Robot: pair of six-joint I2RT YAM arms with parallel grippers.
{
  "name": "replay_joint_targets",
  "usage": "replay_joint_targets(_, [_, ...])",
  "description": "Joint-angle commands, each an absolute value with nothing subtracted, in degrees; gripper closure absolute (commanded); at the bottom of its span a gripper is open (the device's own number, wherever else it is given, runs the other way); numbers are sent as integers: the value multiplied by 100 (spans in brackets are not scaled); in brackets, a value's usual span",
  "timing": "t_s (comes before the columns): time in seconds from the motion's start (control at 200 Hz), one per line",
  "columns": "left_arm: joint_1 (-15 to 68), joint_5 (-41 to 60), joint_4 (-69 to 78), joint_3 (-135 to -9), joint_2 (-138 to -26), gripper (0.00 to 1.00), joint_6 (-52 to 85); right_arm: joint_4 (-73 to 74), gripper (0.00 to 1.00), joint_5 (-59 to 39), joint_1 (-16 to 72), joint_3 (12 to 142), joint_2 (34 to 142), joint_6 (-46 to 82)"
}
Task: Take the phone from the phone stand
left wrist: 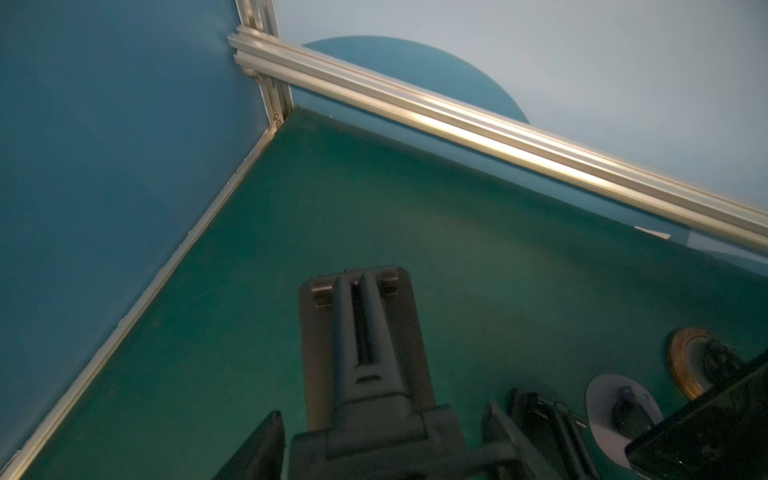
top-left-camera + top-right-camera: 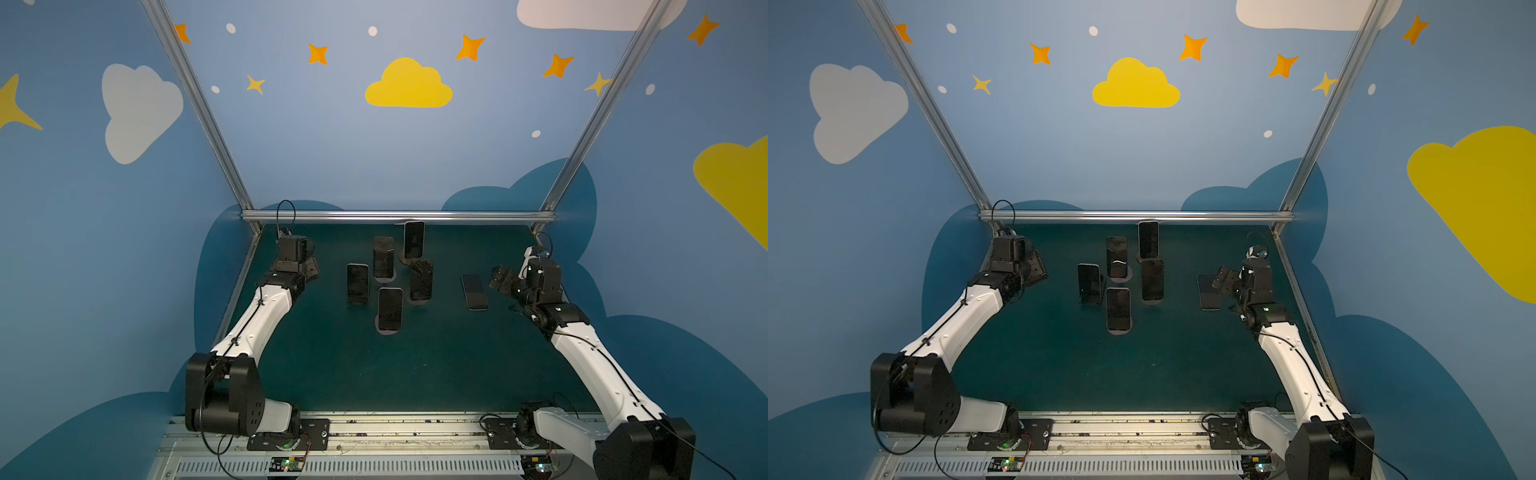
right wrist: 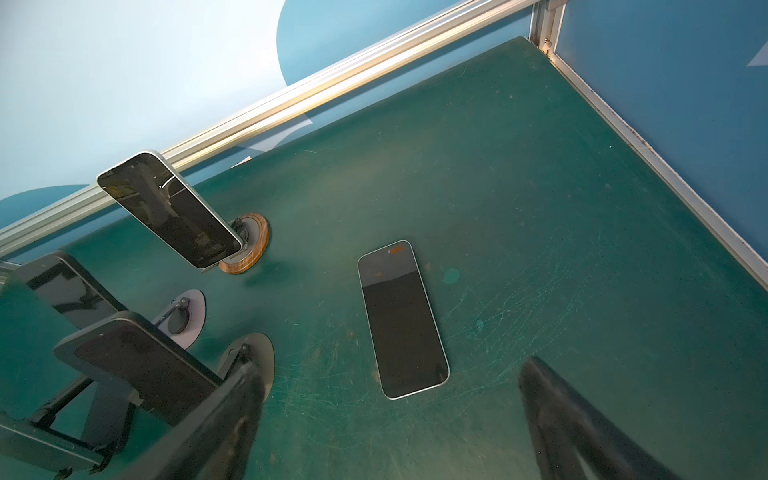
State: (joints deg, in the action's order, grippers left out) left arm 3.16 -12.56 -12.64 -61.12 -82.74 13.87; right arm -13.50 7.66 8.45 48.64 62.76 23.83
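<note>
The green mat (image 2: 415,374) holds the phone (image 2: 474,291), flat, just right of the standing phones (image 2: 390,309). Your right claw (image 3: 391,370) hangs wide and empty over it. Your left claw (image 1: 382,411) pinches an empty stand (image 1: 361,332). Swing either arm low and you could knock the standing phones over. The phone faces up, its long side running toward the back wall.

Clear across table's (image 2: 415,374) front half; blocked mid-back by propped phones (image 2: 390,309), rightward by flat phone (image 2: 474,291), at back-left corner by empty stand (image 1: 357,332).
</note>
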Motion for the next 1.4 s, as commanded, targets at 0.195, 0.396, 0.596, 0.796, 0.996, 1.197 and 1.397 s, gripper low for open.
replay_joint_targets(0.195, [50, -775, -812, -6367, -9175, 45, 1351, -1248, 4, 699, 826, 4786, 6240, 2460])
replay_joint_targets(0.396, [0, -959, -826, -6466, -9651, 42, 1646, -1207, 4, 705, 832, 4775, 6298, 2440])
replay_joint_targets(0.596, [-6, -836, -495, -6361, -9940, 43, 1653, -1196, 4, 753, 824, 4776, 6344, 2435])
replay_joint_targets(0.796, [-26, -670, -614, -6445, -10109, 40, 1663, -1187, 4, 763, 826, 4775, 6337, 2425])
replay_joint_targets(0.996, [-34, -666, -988, -6621, -10054, 25, 1613, -1221, 4, 667, 822, 4817, 6354, 2424])
replay_joint_targets(1.197, [-28, -669, -1104, -6719, -10060, 21, 1634, -1287, 4, 603, 827, 4820, 6260, 2425])
replay_joint_targets(1.397, [-22, -753, -1312, -6883, -9537, 6, 1608, -1177, 4, 328, 826, 4775, 6149, 2400])
